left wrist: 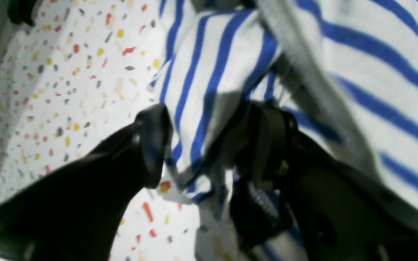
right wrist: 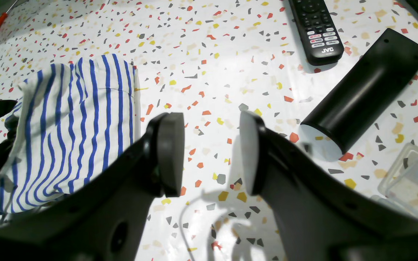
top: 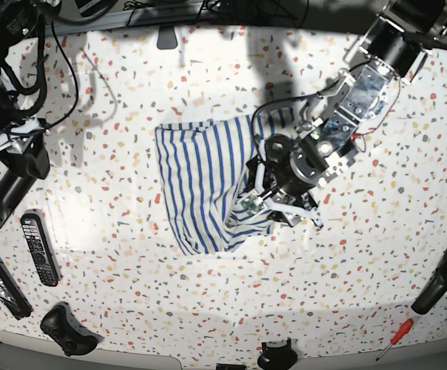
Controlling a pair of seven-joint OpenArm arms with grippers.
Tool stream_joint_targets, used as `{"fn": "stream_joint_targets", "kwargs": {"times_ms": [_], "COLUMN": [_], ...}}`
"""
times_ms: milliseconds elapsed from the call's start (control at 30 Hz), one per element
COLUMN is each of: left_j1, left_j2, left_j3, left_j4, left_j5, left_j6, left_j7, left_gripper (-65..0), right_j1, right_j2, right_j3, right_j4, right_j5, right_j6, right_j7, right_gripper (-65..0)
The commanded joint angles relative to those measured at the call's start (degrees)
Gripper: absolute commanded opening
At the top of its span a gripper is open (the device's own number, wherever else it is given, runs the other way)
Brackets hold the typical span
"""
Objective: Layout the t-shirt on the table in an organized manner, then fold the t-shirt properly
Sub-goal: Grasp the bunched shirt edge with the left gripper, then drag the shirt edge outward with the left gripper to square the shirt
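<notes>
At the t-shirt's (left wrist: pixel 209 83) edge, the left gripper (left wrist: pixel 209 145) straddles striped cloth (right gripper (right wrist: pixel 209 152) gapes, empty).

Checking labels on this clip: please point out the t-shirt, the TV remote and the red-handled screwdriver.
t-shirt (top: pixel 200 189), base view, middle of the striped cloth.
TV remote (right wrist: pixel 317 27), right wrist view, button face.
red-handled screwdriver (top: pixel 399 333), base view, handle.

Bright overhead light, blurry left wrist view
</notes>
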Motion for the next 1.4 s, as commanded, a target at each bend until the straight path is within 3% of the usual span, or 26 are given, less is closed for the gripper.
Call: {"fn": "stream_joint_targets", "kwargs": {"times_ms": [0,233,433,767,967,1067,1367], "left_j1": [-1.49,-2.51,-2.51,-2.51,-2.54,-2.93,-4.42], "left_j2": [0.61,1.49,1.49,1.49,1.36,0.52,-4.09], "left_j3": [-0.28,-0.28,-0.28,-0.28,-0.44,-0.44,-0.44], "left_j4": [1.09,4.37,5.73,5.53,5.53,5.53,5.53], "left_j5": [0.17,0.13,0.13,0.15,4.81,7.21,7.17], "left_j6": [1.70,2.10,2.12,2.19,2.38,4.83,5.81], "left_j7": [-0.81,2.40,-0.13,-0.44,-0.46,-0.46,-3.28], "left_gripper": [-33.0,-33.0,-33.9,-65.0,-65.0,-65.0,-65.0], "right_j1": [0.50,0.52,0.52,0.50,0.50,0.52,0.52], "right_j2": [0.79,0.79,0.79,0.79,0.79,0.79,0.76], "right_j3": [0.24,0.24,0.24,0.24,0.24,0.24,0.24], "right_j4": [1.01,1.01,1.01,1.01,1.01,1.01,1.01], "right_j5": [1.25,1.25,1.25,1.27,1.27,1.25,1.27], "right_j6": [0.59,0.59,0.59,0.59,0.59,0.59,0.59], "right_j7": [1.16,1.16,1.16,1.14,1.14,1.14,1.14], "right_gripper": [-40.6,-40.6,-40.6,-40.6,-40.6,-40.6,-40.6]}}
